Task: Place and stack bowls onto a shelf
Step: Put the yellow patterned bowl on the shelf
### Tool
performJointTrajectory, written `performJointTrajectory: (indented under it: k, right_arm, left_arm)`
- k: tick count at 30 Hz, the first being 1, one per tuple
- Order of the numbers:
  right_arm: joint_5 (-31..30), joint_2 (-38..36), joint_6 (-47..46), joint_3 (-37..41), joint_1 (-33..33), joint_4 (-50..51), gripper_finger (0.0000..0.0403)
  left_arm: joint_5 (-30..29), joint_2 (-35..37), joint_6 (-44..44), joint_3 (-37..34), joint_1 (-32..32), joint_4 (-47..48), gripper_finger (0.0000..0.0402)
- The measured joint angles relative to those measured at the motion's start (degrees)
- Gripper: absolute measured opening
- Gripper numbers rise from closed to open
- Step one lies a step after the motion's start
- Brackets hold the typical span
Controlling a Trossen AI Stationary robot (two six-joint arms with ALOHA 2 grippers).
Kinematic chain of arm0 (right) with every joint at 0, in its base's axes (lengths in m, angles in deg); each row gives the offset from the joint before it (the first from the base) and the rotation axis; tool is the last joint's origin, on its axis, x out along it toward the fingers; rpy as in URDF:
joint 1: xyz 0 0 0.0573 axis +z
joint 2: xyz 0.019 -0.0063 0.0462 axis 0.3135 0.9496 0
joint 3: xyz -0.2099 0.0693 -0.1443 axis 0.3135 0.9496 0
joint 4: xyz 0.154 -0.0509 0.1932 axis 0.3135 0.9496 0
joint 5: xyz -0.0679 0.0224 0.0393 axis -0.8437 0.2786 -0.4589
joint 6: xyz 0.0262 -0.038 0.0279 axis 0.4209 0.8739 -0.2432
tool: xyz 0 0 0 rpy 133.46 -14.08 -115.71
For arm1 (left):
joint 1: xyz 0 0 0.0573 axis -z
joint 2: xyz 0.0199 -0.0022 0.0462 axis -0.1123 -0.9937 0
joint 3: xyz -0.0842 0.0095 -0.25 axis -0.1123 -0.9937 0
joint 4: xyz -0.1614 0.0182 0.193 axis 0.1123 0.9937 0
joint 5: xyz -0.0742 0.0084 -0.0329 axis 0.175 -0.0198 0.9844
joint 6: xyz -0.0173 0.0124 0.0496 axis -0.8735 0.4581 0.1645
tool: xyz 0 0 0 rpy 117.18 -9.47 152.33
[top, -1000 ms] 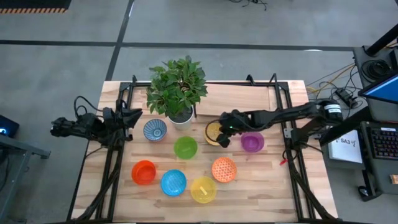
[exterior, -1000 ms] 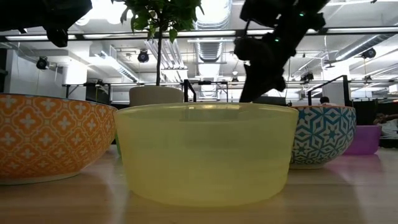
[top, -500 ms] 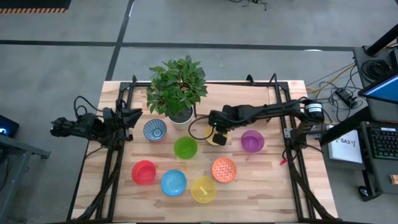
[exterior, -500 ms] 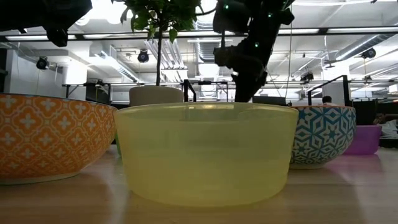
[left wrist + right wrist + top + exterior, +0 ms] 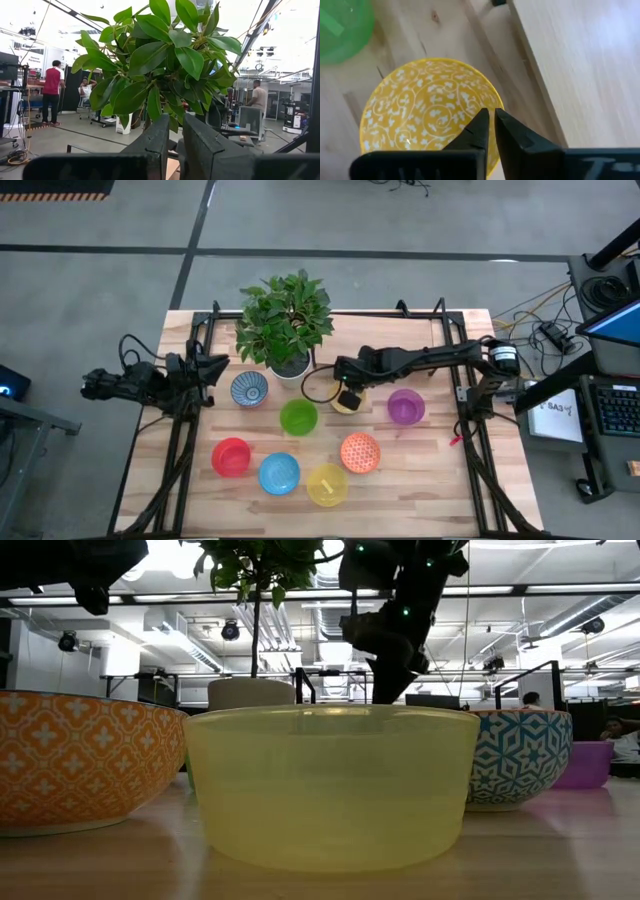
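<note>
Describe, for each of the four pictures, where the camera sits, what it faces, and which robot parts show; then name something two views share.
High view: overhead, looking down on the table, both arms, all bowls.
Low view: at tabletop height, facing the yellow bowl; the right arm hangs above.
Left wrist view: behind the left gripper, facing the plant.
Right wrist view: above the right gripper, facing the patterned yellow bowl beside the shelf.
Shared: high and right wrist views both show the green bowl.
</note>
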Motion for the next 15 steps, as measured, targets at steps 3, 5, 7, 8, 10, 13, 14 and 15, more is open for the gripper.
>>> performJointTrajectory:
  k: [3, 5, 7, 8, 10, 13, 14, 15]
  right_arm:
    - [0.72, -0.02, -4.30, -0.41, -0.11, 1.60, 0.0060]
    - [1.36, -0.03, -10.93, -0.90, -0.58, 2.74, 0.0086]
    - [2.52, -0.06, -20.77, -1.47, -1.43, 5.17, 0.0112]
    - [3.45, -0.06, -24.41, -1.81, -1.79, 6.83, 0.0125]
    - [4.05, -0.06, -27.74, -2.37, -2.06, 9.56, 0.0151]
    - [4.13, -0.13, -29.71, -2.30, -1.82, 10.89, 0.0190]
    - [4.26, -0.13, -30.60, -2.07, -1.78, 10.78, 0.0201]
    - [4.25, -0.13, -31.36, -1.74, -1.79, 10.74, 0.0211]
  left_arm:
    - [-0.02, 0.00, 0.00, 0.00, 0.00, 0.03, 0.0038]
    - [-0.04, 0.00, 0.00, 0.00, 0.00, 0.05, 0.0038]
    - [-0.04, 0.00, 0.16, 0.00, 0.00, 0.07, 0.0038]
    - [-0.06, 0.00, 0.24, 0.00, 0.00, 0.07, 0.0038]
    - [-0.07, 0.00, 0.24, 0.00, 0.00, 0.07, 0.0038]
    - [-0.08, 0.00, 0.30, 0.00, 0.00, 0.10, 0.0038]
    - [-0.09, -0.02, 0.46, 0.00, 0.00, 0.12, 0.0038]
    - [-0.09, 0.00, 0.71, 0.00, 0.00, 0.14, 0.0038]
